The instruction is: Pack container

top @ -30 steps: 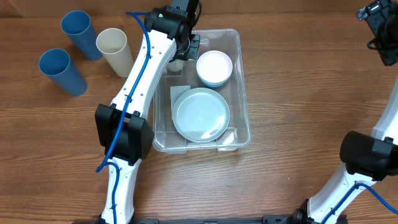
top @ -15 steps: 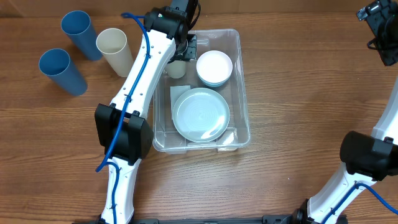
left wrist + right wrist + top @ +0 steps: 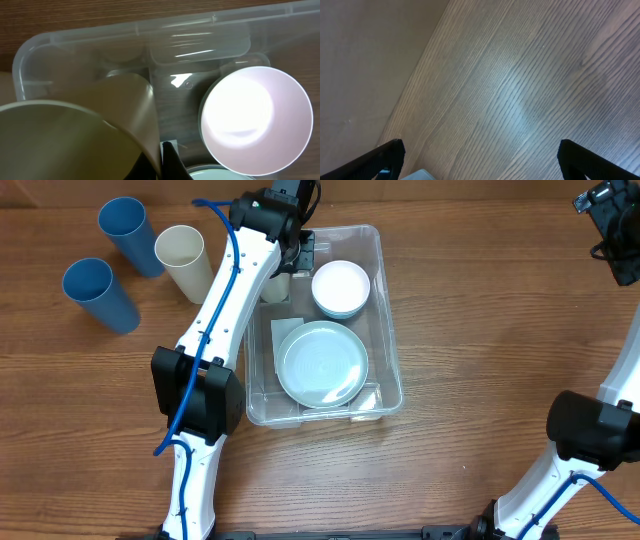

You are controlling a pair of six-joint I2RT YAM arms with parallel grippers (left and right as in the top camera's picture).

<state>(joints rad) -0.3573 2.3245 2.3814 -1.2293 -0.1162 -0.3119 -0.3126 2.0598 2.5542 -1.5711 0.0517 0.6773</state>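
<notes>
My left gripper point(image 3: 293, 268), clamped on a cream cup point(image 3: 75, 135), holds it in the container's point(image 3: 392, 330) far-left corner beside 1 white bowl point(image 3: 340, 285); next, I judge, set down and release.

Wooden table point(image 3: 480, 330) bearing container point(image 3: 388, 330), two blue cups point(image 3: 128, 235) point(image 3: 98, 293), cream cup point(image 3: 183, 260).

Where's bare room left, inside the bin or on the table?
The container is crowded: plate fills the near half, bowl and held cup the far end. Bare table between container and right arm, also left of the container, nearer than the blue cups.
</notes>
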